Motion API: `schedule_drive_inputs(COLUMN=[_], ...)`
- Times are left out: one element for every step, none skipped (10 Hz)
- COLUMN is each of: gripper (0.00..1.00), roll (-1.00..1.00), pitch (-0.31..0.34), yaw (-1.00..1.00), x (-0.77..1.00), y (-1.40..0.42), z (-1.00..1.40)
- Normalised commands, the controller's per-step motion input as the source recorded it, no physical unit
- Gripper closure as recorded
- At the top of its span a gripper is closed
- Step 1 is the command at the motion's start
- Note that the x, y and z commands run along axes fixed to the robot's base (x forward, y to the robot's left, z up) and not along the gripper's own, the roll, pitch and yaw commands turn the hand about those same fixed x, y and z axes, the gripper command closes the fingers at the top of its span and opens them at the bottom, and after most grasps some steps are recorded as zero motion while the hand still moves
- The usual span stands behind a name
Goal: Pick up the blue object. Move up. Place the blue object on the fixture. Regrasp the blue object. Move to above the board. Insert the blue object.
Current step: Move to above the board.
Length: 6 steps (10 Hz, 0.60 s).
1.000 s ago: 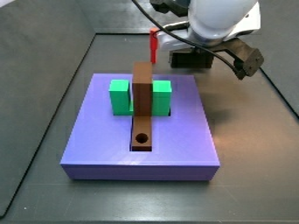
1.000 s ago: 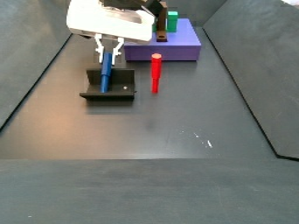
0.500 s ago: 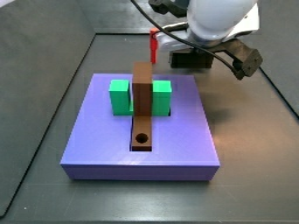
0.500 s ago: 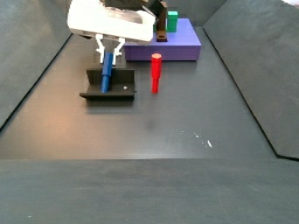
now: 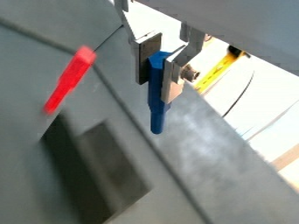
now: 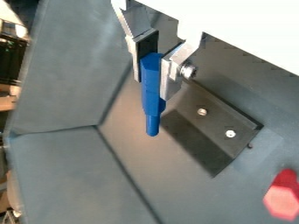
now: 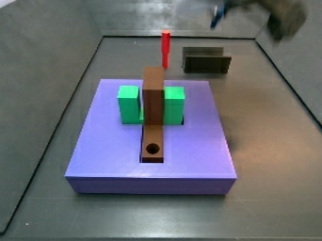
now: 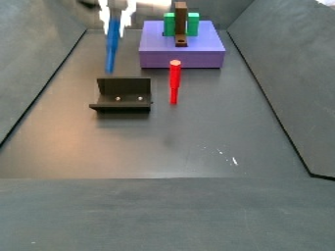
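Dark grey tabletop (image 8: 197, 196), largest thing in both side views. On it the board (image 7: 157, 141), a lavender-purple slab, with two green blocks (image 7: 130, 104) flanking a brown strip (image 7: 153, 113); the strip has a round hole (image 7: 153, 149) near its end. In a side view the board (image 8: 197, 44) sits at the far end of the tabletop.

The fixture (image 8: 121, 96), a dark bracket on a base plate, stands on the tabletop well apart from the board; also seen behind the board in a side view (image 7: 206, 61). Nothing sits in it. In a wrist view its plate with two screws shows (image 6: 211, 122).

Red peg (image 8: 175, 82) stands upright just beside the fixture, about as far from the board; also visible (image 7: 165, 42) in a side view and as a red blur in both wrist views (image 5: 68, 79).

Pincer (image 8: 118, 12) is raised high at the frame's top edge, above the fixture and clear of it; in a side view (image 7: 251, 11) it is motion-blurred at the top edge. Both wrist views show the silver fingers (image 5: 147, 48) pressed on the upper end of the blue object (image 5: 156, 92), which hangs straight down below them (image 6: 152, 94). In a side view the blue object (image 8: 110, 49) hangs upright in the air above the fixture, not touching it.
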Motion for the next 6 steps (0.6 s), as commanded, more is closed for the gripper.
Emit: schedule_drive_inputs(gripper=[1.00, 1.00, 1.00, 1.00, 1.00, 1.00], roll=[-0.02, 0.00, -0.02, -0.02, 0.00, -1.00], pitch=[0.061, 0.061, 0.074, 0.082, 0.090, 0.231], yaw=[-0.01, -0.01, 0.00, 0.01, 0.03, -0.24], x=[0.00, 0.00, 0.00, 0.01, 0.03, -0.97], y=[-0.01, -0.01, -0.01, -0.01, -0.02, -1.40], z=[1.40, 1.40, 1.40, 0.66, 0.26, 0.24])
